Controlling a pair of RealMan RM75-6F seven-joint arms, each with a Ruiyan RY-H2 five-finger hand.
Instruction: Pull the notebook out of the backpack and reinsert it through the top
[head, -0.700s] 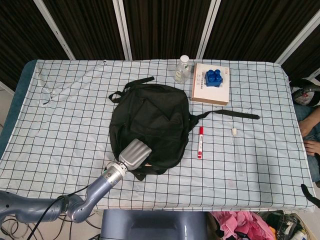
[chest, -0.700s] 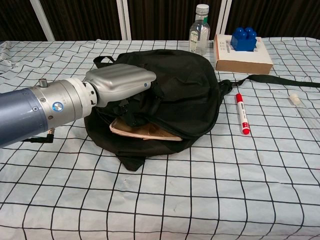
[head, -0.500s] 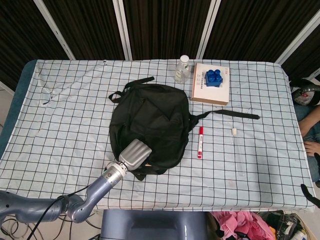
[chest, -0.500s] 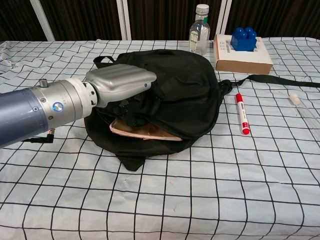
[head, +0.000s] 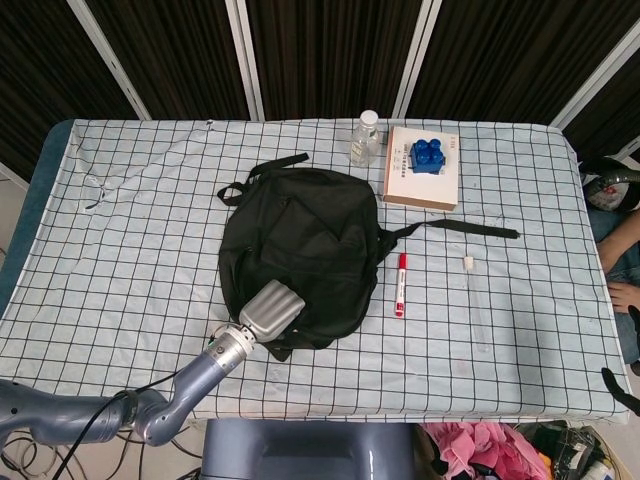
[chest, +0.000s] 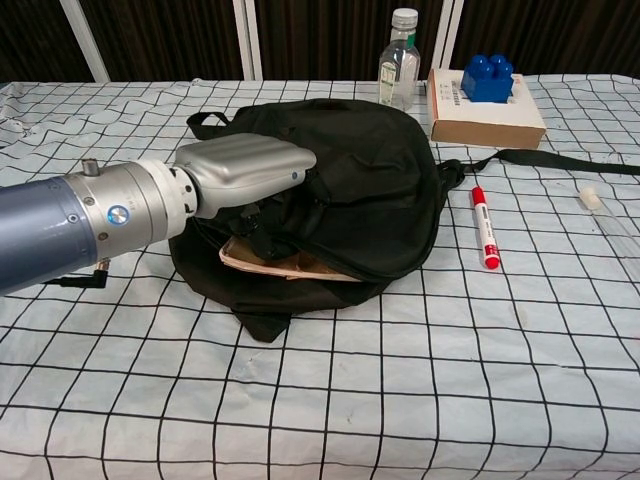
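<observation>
Notebook (chest: 290, 266) only in chest view

Left hand (chest: 245, 170) nudged slightly toward 3 o'clock over backpack (chest: 370, 190) opening; notebook (chest: 290, 263) edge a little more covered.

One backpack (head: 305, 245), one notebook (chest: 290, 265), one bottle (head: 366, 139), one box (head: 421, 182), one blue block (head: 428, 154), one red marker (head: 400, 284), one clear tube (head: 477, 305).
</observation>
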